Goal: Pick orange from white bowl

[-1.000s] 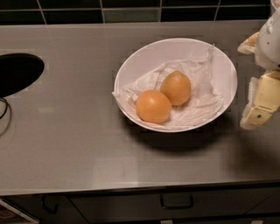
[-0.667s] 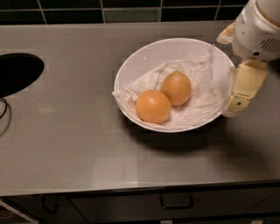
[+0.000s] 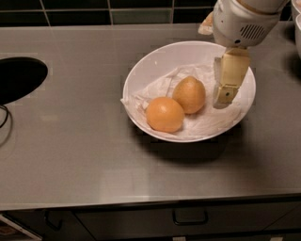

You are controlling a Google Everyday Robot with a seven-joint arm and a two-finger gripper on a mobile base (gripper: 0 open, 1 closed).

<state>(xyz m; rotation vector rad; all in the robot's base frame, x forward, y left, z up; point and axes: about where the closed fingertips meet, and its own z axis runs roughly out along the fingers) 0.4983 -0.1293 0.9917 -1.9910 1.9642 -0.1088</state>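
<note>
The gripper [image 3: 223, 99] hangs from the white arm housing at the top right and points down into the right half of the white bowl [image 3: 155, 55], its yellowish tip well above the crumpled white paper [image 3: 207, 121] that lines the bowl. It holds nothing, and it is spread wide open. The orange [image 3: 189, 94], the duller yellow-brown and slightly egg-shaped one, lies in the bowl just beside the gripper, on its left in the picture, with a narrow strip of paper showing between them, so they seem apart. A brighter, rounder orange fruit [image 3: 164, 114] lies further from the gripper, to the left of the dull one and closer to the camera, and the two fruits touch each other. The bowl stands on a grey metal counter [image 3: 70, 155], which stretches far to the left of the gripper. Well away from the gripper, at the left edge of the counter, there is a dark round opening [image 3: 19, 77], with a thin cable [image 3: 3, 115] below it. Behind the gripper runs a wall of dark tiles [image 3: 94, 9]. Below the gripper, under the front edge of the counter, a drawer handle [image 3: 189, 219] is visible.
</note>
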